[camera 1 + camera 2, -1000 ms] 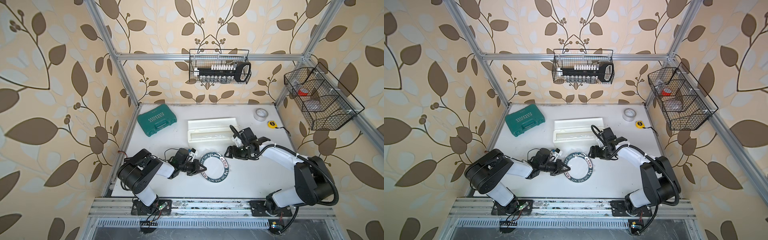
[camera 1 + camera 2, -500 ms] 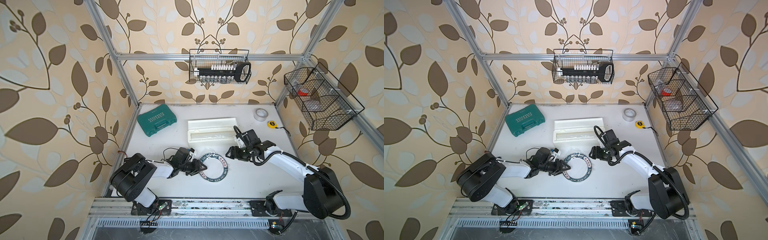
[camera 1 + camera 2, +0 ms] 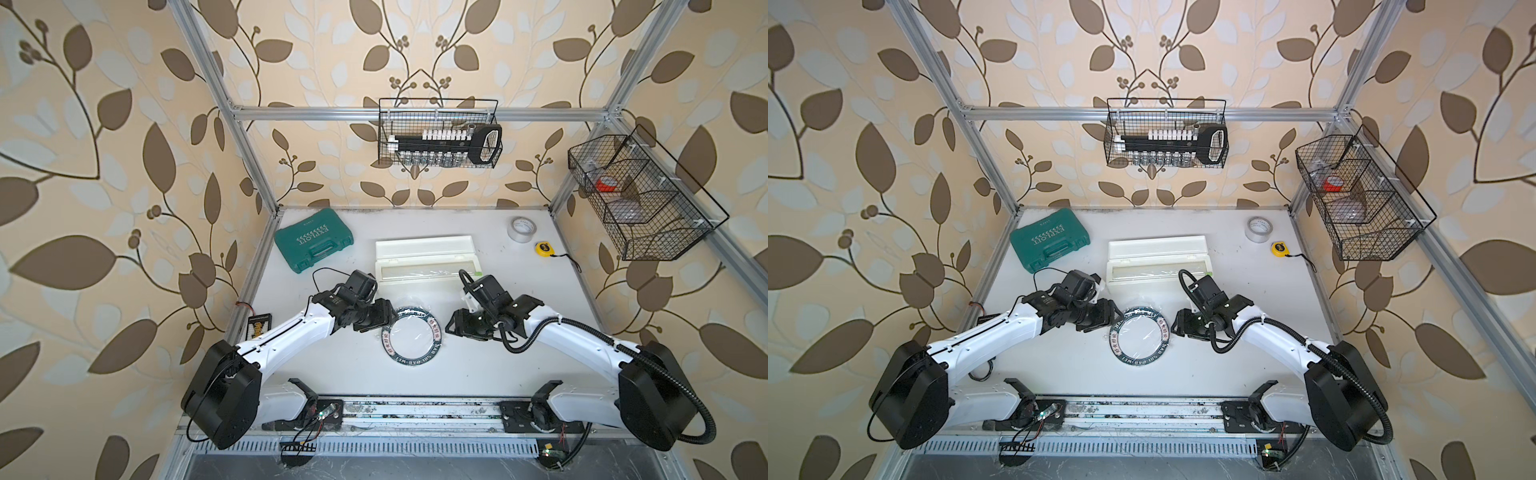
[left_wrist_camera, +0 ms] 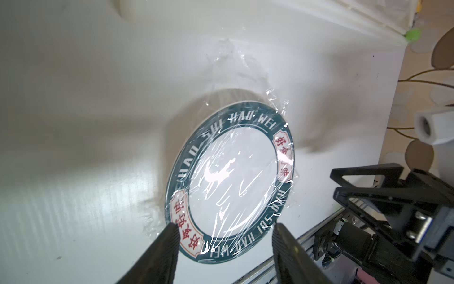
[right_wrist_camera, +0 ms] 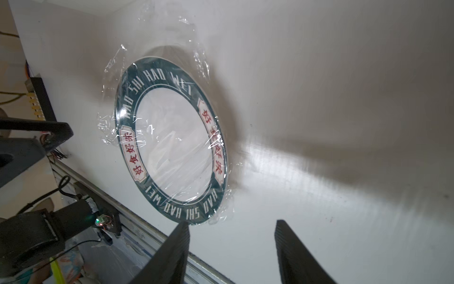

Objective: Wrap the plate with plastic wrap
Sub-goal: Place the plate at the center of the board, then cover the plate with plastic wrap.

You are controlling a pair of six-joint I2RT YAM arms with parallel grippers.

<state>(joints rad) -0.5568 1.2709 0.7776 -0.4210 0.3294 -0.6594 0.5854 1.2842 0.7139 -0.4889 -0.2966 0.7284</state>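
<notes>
A plate [image 3: 409, 362] lies flat and face up mid-desk [image 3: 478, 374], just in front of the wrap box [image 3: 424, 249]. Wrap [image 4: 221, 172] is draped over it, with loose crinkled edges spilling onto the desk. The left tool [image 4: 224, 228] and right tool [image 5: 232, 223] flank it at the rim, jaws parted and empty, likely poised to tuck those edges. The round plate has no long axis; the box runs crosswise.

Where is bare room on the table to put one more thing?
Free: the strip between the plate and the front rail; the back strip between the green case and the tape roll. Crowded: around the plate, hemmed by the left gripper, the right gripper and the dispenser box.
</notes>
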